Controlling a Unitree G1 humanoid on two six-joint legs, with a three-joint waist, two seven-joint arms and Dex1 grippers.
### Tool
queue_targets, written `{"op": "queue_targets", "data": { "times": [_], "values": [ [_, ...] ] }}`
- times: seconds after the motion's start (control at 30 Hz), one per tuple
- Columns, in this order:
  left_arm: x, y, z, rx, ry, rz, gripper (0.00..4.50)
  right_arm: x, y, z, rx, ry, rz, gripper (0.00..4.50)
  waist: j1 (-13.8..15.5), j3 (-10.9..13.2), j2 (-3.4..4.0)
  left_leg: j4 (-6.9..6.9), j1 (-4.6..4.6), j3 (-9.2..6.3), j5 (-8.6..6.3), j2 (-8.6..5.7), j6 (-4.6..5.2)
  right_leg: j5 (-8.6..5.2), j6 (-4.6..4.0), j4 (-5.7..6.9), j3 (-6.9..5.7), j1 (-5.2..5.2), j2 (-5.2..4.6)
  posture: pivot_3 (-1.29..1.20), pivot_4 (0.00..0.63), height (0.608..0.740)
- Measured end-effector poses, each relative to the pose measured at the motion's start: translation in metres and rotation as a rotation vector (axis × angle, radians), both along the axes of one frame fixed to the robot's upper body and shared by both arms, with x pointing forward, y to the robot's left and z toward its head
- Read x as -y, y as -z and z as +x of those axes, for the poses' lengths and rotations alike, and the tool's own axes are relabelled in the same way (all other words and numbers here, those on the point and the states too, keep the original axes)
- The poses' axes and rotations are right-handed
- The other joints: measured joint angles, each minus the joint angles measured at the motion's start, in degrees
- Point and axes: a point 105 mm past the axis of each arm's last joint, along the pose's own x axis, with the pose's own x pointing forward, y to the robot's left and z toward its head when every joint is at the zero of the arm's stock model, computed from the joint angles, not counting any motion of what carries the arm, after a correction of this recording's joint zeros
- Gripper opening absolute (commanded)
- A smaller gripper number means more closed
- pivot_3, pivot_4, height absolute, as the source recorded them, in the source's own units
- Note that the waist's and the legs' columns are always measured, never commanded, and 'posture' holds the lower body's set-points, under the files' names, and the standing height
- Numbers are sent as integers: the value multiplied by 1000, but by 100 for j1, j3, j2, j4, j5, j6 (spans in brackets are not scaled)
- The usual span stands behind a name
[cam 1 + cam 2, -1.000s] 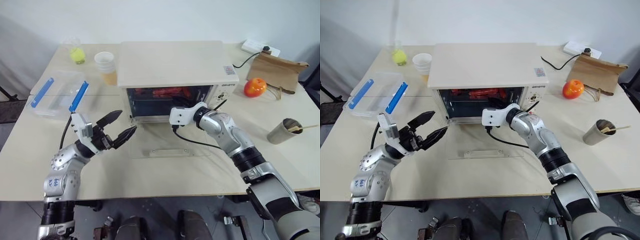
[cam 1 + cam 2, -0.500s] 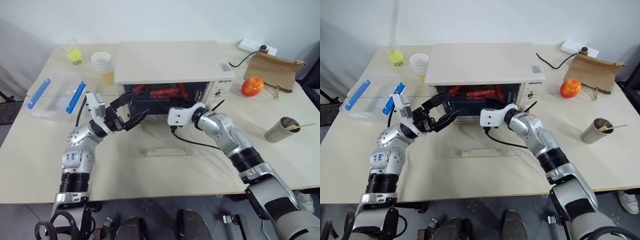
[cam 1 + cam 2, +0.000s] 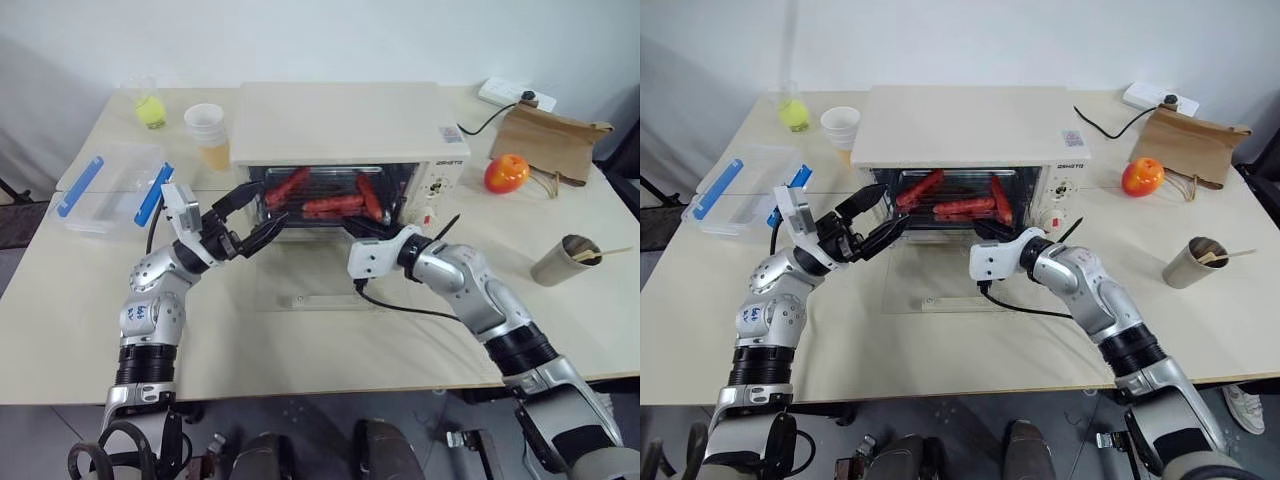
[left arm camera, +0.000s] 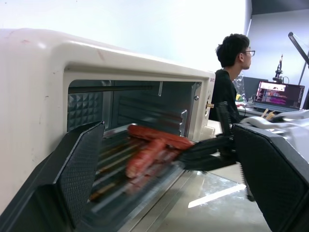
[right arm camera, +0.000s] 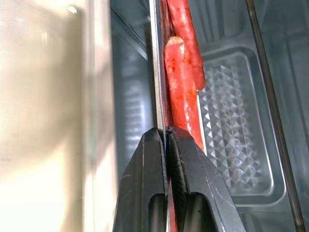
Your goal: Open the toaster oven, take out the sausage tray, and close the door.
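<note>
The toaster oven (image 3: 345,130) stands with its door (image 3: 335,283) folded flat onto the table in front of it. The sausage tray (image 3: 325,205) sits at the oven mouth, part-way out. The right gripper (image 5: 166,137) is pinched tight on the tray's thin front rim. The left gripper (image 3: 245,215), fingers spread wide, hangs at the oven's left front corner, holding nothing. Judgement: the tray is stiff thin metal, light, possibly hot; the three sausages (image 3: 960,205) will likely roll if tilted. A single-edge pinch invites sagging; take the opposite rim and keep level.
</note>
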Motion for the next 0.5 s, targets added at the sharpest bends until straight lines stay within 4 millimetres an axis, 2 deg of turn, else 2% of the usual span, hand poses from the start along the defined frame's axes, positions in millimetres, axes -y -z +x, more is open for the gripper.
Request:
{"op": "queue_targets", "data": {
  "times": [0.33,0.5],
  "values": [
    [-5,1,1,-29,-1,-3,4500,13,5,-41,-28,-12,6,22,159,2,-3,11,0,2,0,-1,0,0,0,-2,3,4,0,0,150,740],
    [-6,2,1,-44,3,-3,4500,24,7,-53,-20,-1,-12,22,238,3,-5,12,0,2,0,-2,0,0,0,-2,2,4,0,0,150,740]
  ]
}}
